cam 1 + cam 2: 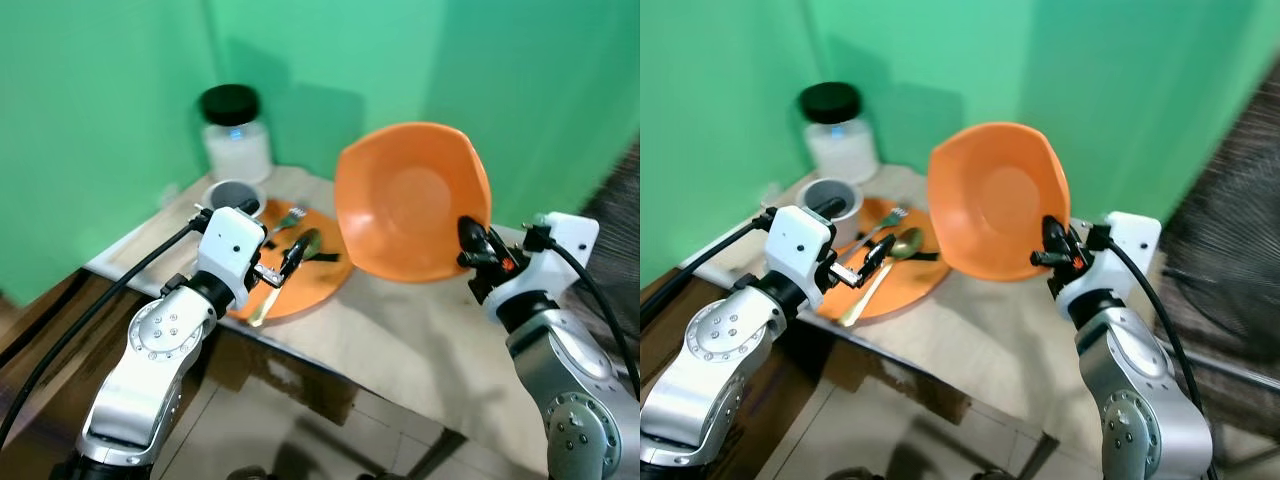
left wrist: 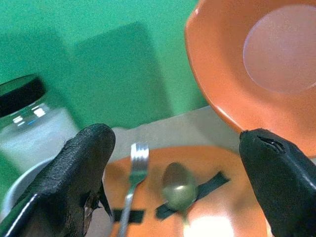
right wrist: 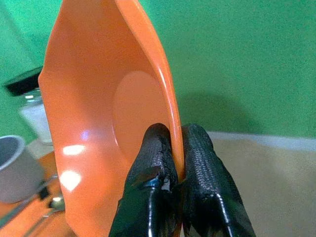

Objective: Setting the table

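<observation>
Pinching the rim of the orange bowl (image 1: pixel 412 200), the right gripper (image 1: pixel 475 248) held it tilted above the table's (image 1: pixel 420 340) middle; it looked light, stiff, slippery; left gripper (image 1: pixel 280 262) spread over the plate (image 1: pixel 310 285).

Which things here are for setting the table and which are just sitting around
For the job:
orange bowl, pinched at its rim by the right gripper
orange plate
fork
spoon, under the open left gripper

Sitting around:
jar with black lid
grey cup
</observation>
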Motion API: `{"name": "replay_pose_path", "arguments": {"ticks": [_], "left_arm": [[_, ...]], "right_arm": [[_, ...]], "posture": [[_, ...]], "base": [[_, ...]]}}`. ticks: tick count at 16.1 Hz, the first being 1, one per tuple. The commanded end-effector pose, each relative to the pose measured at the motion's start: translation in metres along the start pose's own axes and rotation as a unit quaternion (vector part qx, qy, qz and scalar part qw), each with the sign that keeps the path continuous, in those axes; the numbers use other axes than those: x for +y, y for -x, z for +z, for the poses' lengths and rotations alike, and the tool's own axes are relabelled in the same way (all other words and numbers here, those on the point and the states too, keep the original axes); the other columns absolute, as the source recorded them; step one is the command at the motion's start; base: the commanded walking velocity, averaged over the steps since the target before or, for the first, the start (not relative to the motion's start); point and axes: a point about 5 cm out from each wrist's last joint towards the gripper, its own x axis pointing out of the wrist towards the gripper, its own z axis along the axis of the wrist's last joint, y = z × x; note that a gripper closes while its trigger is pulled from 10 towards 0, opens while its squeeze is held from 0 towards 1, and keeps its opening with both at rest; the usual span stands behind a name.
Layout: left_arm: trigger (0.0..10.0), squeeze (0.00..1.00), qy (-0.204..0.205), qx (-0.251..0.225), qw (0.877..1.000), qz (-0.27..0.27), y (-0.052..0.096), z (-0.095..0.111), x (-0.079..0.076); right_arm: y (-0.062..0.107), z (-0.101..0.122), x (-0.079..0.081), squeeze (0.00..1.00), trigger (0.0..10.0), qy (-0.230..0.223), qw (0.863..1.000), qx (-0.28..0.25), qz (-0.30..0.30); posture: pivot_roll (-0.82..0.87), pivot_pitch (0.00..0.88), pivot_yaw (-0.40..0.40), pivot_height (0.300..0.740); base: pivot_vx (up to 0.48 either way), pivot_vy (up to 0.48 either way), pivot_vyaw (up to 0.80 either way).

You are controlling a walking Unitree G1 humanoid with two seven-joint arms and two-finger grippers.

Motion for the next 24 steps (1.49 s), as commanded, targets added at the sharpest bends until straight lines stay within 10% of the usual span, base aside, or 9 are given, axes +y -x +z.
{"name": "replay_pose_path", "arguments": {"ticks": [1,10,18,24], "left_arm": [[10.0,0.0,-0.007,0.001,1.0,-0.009,-0.001,0.0,-0.002],[10.0,0.0,-0.002,0.002,1.0,0.031,0.005,0.003,0.018],[10.0,0.0,-0.006,0.007,0.996,0.089,-0.014,0.005,0.033],[10.0,0.0,0.023,0.036,0.998,0.048,-0.007,-0.005,0.02]], "right_arm": [[0.002,0.005,0.003,0.0,10.0,-0.013,1.0,-0.009,0.003],[-0.011,0.001,0.001,0.0,10.0,-0.075,0.994,0.066,0.055],[-0.009,-0.021,-0.009,0.0,10.0,-0.168,0.978,0.109,-0.06],[-0.05,-0.014,-0.008,0.0,10.0,-0.193,0.961,0.198,0.019]], "posture": [[0.05,0.0,0.044,0.74],[0.07,0.0,0.043,0.74],[0.04,0.0,0.087,0.74],[0.06,0.0,0.041,0.74]], "base": [[0.0,0.0,-0.73],[0.0,0.0,-0.23],[0.0,-0.06,-0.63],[0.0,-0.08,0.0]]}}
